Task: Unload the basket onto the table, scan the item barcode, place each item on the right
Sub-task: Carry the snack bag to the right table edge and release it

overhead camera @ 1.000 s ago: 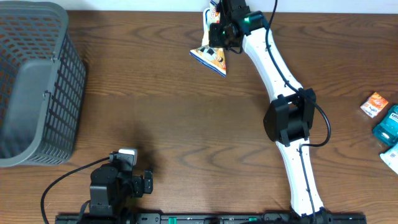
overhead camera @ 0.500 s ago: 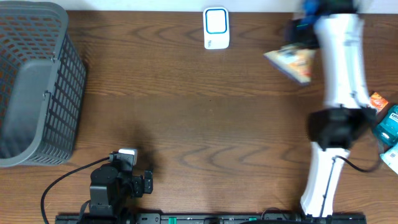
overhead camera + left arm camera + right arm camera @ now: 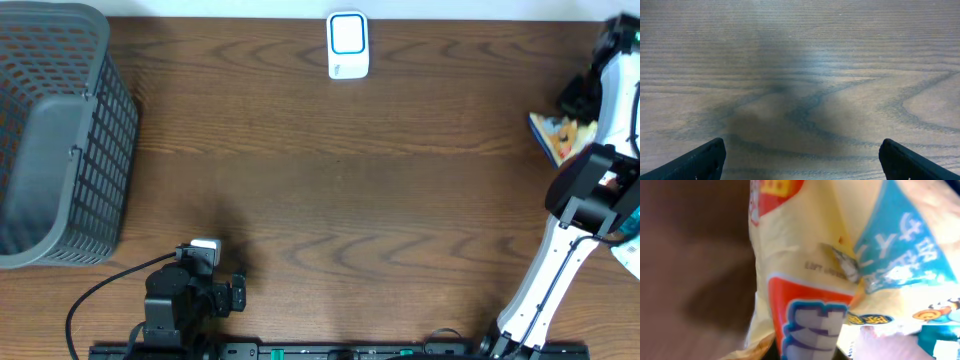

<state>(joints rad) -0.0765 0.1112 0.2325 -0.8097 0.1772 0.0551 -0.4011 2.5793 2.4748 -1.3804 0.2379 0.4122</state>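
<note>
The item, a yellow, blue and orange snack bag [image 3: 558, 135], hangs at the far right of the table under my right gripper [image 3: 582, 97]. In the right wrist view the snack bag [image 3: 840, 265] fills the frame and runs down into the jaw area, hiding the fingers, so I read the gripper as shut on it. A white scanner with a blue outline [image 3: 348, 45] stands at the back centre, far left of the bag. My left gripper [image 3: 802, 165] is open over bare wood at the front left [image 3: 230, 292].
A grey mesh basket [image 3: 60, 130] takes up the left side. Small packages [image 3: 630, 240] lie at the right edge, partly behind the right arm [image 3: 560, 250]. A cable [image 3: 100, 295] trails from the left arm's base.
My right arm has swung from the scanner at the back centre to the far right, carrying the snack bag with it. The scanner now shows uncovered. The left arm has not moved.
</note>
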